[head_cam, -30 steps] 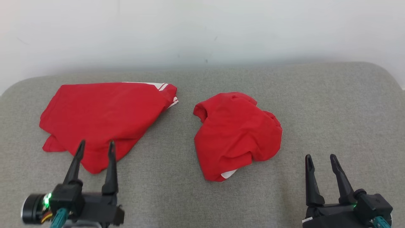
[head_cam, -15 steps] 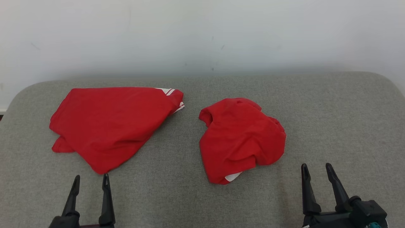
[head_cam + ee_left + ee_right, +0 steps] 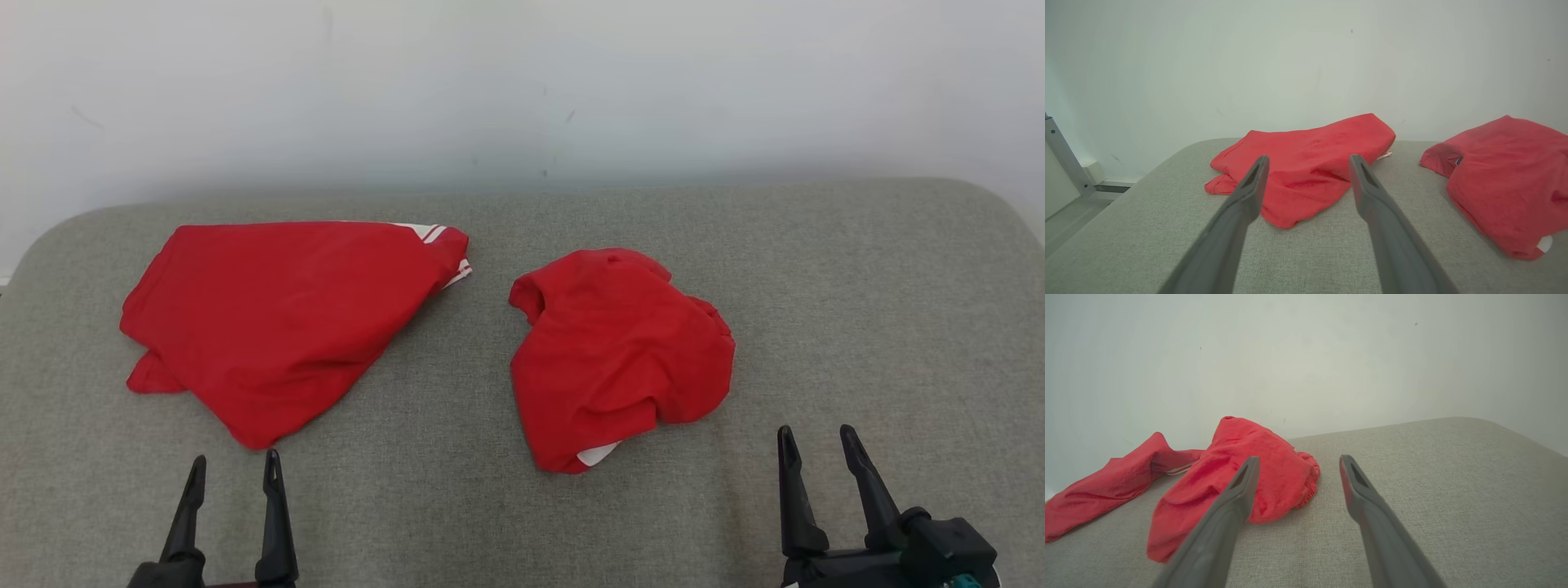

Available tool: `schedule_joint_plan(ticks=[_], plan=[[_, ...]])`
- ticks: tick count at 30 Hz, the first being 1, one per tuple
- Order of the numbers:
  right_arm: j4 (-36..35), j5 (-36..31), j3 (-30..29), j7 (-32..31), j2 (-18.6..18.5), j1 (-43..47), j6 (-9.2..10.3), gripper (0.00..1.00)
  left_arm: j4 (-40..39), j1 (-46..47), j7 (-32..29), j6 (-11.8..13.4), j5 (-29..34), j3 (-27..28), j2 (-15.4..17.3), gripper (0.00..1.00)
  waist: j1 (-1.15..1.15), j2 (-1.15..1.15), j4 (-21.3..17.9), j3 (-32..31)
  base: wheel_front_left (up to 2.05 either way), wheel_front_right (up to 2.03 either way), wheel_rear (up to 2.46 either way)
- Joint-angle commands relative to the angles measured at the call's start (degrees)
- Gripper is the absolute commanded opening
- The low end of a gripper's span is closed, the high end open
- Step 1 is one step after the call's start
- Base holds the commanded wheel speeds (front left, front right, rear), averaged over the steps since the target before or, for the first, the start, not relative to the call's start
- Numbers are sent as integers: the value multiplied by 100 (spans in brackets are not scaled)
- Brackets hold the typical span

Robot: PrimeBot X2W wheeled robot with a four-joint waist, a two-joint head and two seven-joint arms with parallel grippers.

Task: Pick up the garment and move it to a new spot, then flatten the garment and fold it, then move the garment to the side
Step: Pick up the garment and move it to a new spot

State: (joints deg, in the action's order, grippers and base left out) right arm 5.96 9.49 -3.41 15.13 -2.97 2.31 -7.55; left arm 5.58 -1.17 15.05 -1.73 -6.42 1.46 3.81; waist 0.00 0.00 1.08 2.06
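Presently the crumpled red garment (image 3: 620,359) is lying in a rounded heap near the middle of the grey upholstered bench (image 3: 882,310), with a white label (image 3: 596,454) showing at its near edge. It is being taken as the piece awaiting pick-up, though that is a judgement. Nothing is being gripped. The right pincer (image 3: 816,430) is being held released, jaws apart, just beside the heap's near right corner and clear of the cloth. The left pincer (image 3: 235,457) is likewise being held released, near the tip of a second red garment (image 3: 277,318) with white stripes, which is lying flatter and well to the left. For a good pick, the heap is probably best approached from above at a raised fold rather than at the flat hem, so that a firm bunch is being pinched and the bench fabric is not being caught. The neighbouring garment should be left undisturbed while the lift is being made.
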Motion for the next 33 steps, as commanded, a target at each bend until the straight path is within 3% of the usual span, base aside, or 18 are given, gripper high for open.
schedule_joint_plan(ticks=[1,33], plan=[[4,13,-4,3,18,0,12,100,27,-34,19,-24,45,33,-29,100,0,0,-10,11,0,0,0],[11,49,-48,3,18,4,12,100,139,123,20,-160,207,188,-91,100,0,0,-94,121,0,0,0]])
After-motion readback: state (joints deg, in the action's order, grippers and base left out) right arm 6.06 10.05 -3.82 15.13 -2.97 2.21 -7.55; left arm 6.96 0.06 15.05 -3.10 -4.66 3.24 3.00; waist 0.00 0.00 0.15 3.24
